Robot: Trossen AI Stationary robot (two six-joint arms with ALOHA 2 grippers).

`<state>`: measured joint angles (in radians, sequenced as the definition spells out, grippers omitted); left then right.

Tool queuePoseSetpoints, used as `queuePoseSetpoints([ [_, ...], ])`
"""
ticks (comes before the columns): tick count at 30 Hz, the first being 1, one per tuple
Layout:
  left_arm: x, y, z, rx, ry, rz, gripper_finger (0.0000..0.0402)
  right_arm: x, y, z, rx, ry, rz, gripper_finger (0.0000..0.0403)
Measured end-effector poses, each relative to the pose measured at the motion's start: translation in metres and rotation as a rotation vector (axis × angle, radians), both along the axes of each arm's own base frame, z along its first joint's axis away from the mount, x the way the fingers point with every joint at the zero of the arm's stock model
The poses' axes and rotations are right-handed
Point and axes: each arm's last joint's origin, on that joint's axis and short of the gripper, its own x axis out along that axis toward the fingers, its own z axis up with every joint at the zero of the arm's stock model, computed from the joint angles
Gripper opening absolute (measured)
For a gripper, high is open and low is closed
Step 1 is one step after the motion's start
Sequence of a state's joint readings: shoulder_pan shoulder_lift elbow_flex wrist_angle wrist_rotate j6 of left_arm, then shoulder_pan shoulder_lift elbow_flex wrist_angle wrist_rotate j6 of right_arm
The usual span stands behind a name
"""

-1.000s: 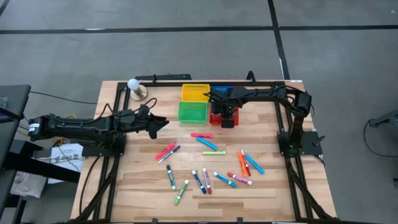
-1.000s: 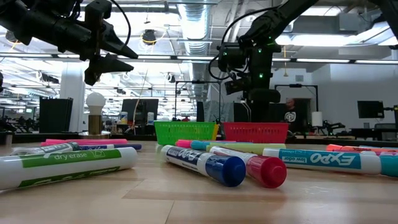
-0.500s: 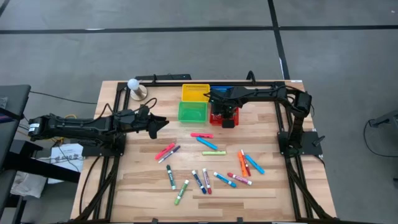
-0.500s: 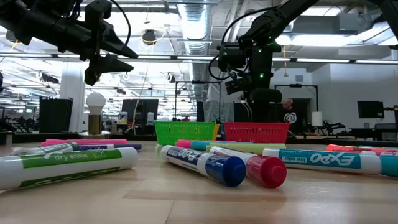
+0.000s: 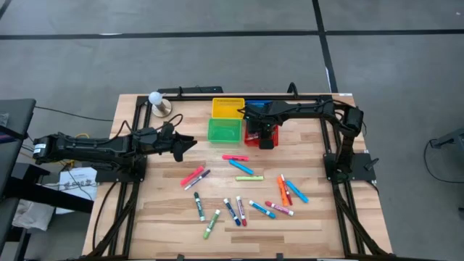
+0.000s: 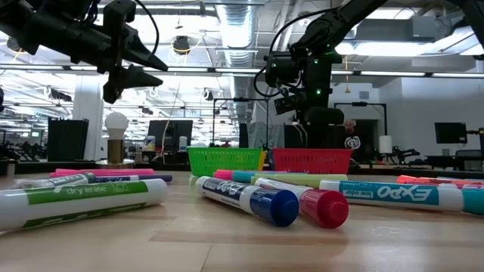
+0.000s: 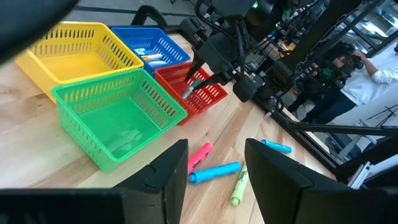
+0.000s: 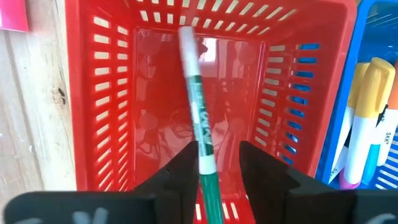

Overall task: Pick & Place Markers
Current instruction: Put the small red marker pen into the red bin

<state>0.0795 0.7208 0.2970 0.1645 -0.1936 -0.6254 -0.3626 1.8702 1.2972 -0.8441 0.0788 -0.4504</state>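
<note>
Fingers of my right gripper (image 8: 211,163) bracket the green marker (image 8: 200,130), loosening, directly above the red basket (image 8: 102,106) at twelve o'clock; I should release fully before lifting clear.

A thin green marker (image 8: 200,134) with a white end points down into the red basket (image 8: 112,93), its green end between the dark fingers of the right gripper (image 8: 214,163). Several markers, white-bodied with blue and yellow ends, lie in the blue basket (image 7: 163,45) beside it. The other markers are scattered flat on the wooden table: a pink one (image 5: 234,157), a blue one (image 5: 241,167), a yellow-green one (image 5: 249,177), an orange one (image 5: 282,191), and green-and-white ones (image 5: 211,224) near the front edge.
</note>
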Motion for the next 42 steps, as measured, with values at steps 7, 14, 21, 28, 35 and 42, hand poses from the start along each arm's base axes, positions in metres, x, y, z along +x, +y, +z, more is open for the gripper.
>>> queuePoseSetpoints([
  [7,0.0,0.0,0.0,0.0,-0.002,0.0,0.0158,0.002,0.001,0.011,-0.039,0.038,-0.012,0.0134],
  [14,0.0,0.0,0.0,0.0,-0.002,0.0,0.0158,0.006,0.012,0.045,-0.012,0.097,-0.028,0.0129],
  [21,0.0,0.0,0.0,-0.005,-0.006,0.001,0.0158,0.0,0.038,0.084,0.073,0.063,-0.04,0.0129],
  [28,0.001,0.0,0.002,-0.005,-0.025,0.0,0.0158,-0.024,0.078,0.13,0.143,-0.069,-0.081,0.0128],
  [35,0.001,0.0,0.003,-0.005,-0.03,0.0,0.0158,-0.051,0.124,0.163,0.184,-0.182,-0.126,0.0129],
  [42,0.001,-0.002,0.003,-0.018,-0.039,-0.059,0.0158,-0.078,0.163,0.168,0.254,-0.209,-0.211,0.0126],
])
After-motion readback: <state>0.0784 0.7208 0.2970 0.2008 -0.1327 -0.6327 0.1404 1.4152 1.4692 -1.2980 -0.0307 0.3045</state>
